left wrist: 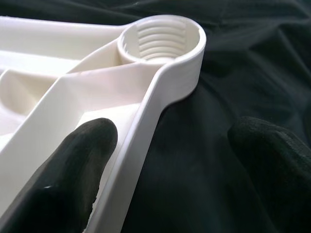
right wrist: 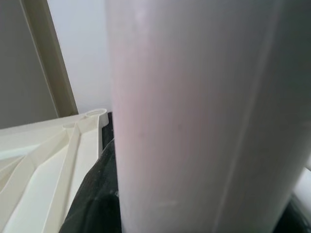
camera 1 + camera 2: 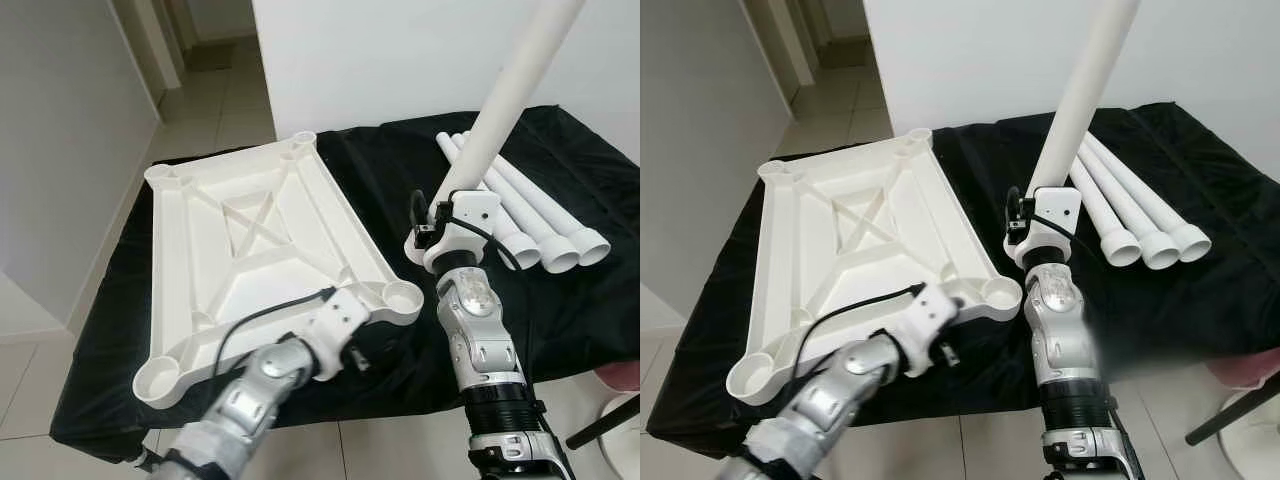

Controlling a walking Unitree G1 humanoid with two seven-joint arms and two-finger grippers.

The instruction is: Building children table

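Right gripper (image 3: 452, 205) clamped on one white table leg (image 3: 510, 85), raised off the cloth and tilted, upper end leaning up and away toward the wall, lower end at the wrist. In the right wrist view, the leg (image 2: 204, 116) close and blurred across the lens, with a ribbed corner of the tabletop (image 2: 43, 160) beyond it. Left gripper (image 1: 165, 160) spread open astride the near rim of the upturned white tabletop (image 3: 250, 240): one black finger (image 1: 63, 170) inside the rim on the ribbed underside, the other (image 1: 272, 160) outside over the black cloth (image 1: 228, 63), neither plainly pressing the plastic. Just ahead of those fingers, a threaded corner socket (image 1: 160, 41), round and open, ridges visible inside. Tabletop lying underside up on the left part of the cloth-covered surface, with an X-shaped brace at its middle and a round socket at each of four corners; nearest right socket (image 3: 402, 295) just beside the left wrist. Three more white legs (image 3: 540, 215) lying side by side on the cloth to the right, flared ends toward the robot, well apart from the tabletop. Black cloth (image 3: 380, 170) draped over the whole work surface, pale tiled floor (image 3: 215, 110) beyond on the left, white wall (image 3: 380, 55) behind.
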